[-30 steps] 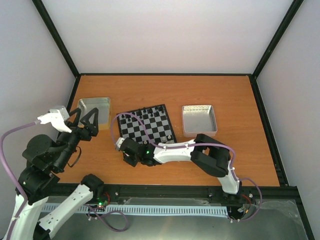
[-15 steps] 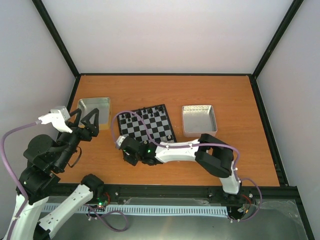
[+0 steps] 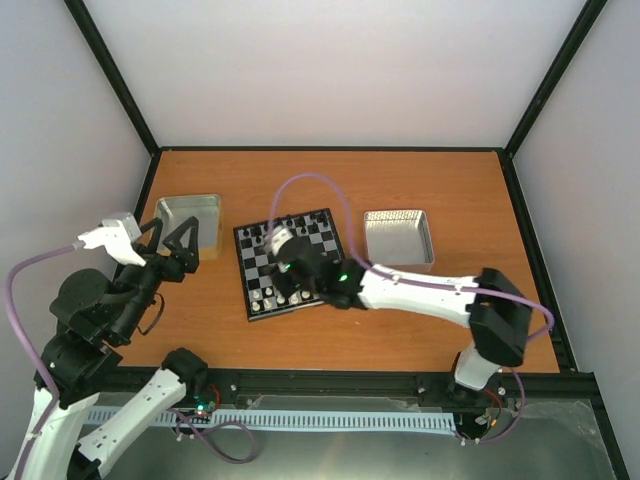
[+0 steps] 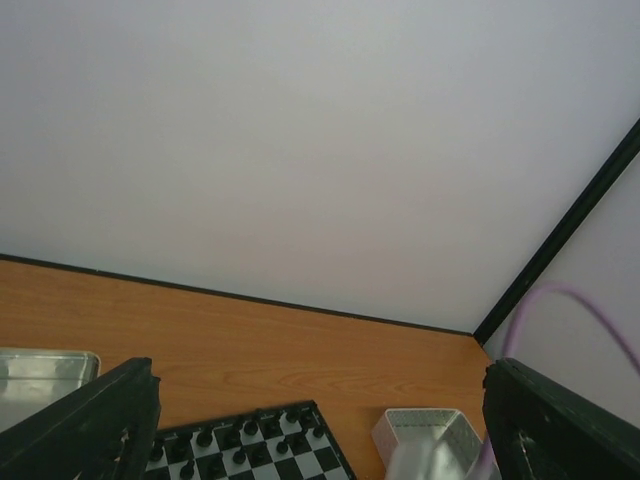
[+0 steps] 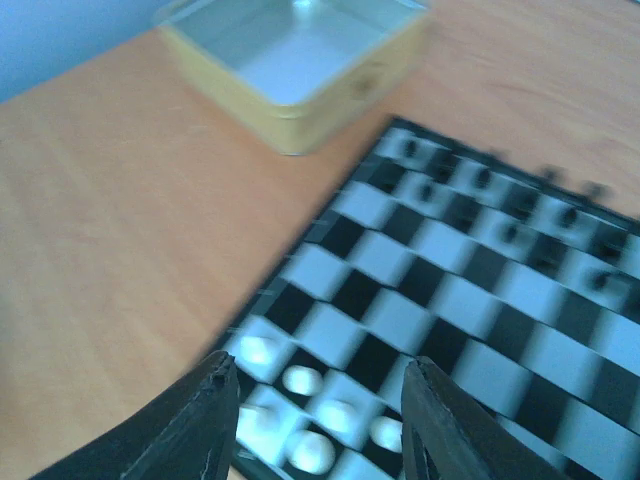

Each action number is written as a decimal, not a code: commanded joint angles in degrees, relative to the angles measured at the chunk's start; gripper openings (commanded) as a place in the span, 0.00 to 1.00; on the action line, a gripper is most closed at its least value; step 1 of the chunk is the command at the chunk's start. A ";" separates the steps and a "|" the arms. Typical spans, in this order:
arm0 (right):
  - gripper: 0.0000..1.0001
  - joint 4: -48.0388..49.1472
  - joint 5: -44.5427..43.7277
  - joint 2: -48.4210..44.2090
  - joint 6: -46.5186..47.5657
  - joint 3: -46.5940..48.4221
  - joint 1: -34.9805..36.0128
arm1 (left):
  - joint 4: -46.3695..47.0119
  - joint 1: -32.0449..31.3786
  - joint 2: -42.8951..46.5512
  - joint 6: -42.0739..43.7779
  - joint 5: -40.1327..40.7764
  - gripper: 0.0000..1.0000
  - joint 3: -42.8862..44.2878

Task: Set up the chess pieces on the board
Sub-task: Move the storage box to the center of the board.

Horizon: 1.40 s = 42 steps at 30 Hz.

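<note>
Overhead, right arm (image 3: 410, 290) reaches over the board (image 3: 320, 240), cream pieces (image 3: 262, 296) bunched at its near-left corner; left fingers (image 3: 186, 240) splayed, empty, near a tray (image 3: 190, 212) | Left wrist: board's far edge low in view, well off | Right wrist: right fingers (image 5: 205, 425) parted, holding nothing, above crowded pieces; blurred; a descent could topple neighbours.

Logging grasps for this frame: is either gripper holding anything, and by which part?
Nothing is held: the right gripper is open over the black-and-grey checked chessboard, the left gripper open in air.
</note>
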<state>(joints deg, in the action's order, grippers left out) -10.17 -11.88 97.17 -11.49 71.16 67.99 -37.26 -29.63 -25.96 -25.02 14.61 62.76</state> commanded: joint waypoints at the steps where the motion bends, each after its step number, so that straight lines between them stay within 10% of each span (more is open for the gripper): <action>1: 0.48 -6.87 -3.37 -9.49 -8.89 -6.23 -8.17 | 0.03 0.16 0.99 -1.53 -0.58 0.90 -3.17; 19: 0.54 -29.32 7.06 -23.65 -9.36 -17.72 -46.03 | 8.56 0.18 -1.71 -6.58 -8.64 1.00 -23.21; 42: 0.45 -46.37 11.40 6.72 -6.16 2.93 -48.96 | 17.23 0.19 -16.93 -10.77 -8.27 1.00 -26.99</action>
<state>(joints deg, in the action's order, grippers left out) -50.61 -1.45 102.00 -18.24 71.13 19.77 -22.35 -29.63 -42.92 -32.95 3.79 36.42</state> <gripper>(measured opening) 0.447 0.996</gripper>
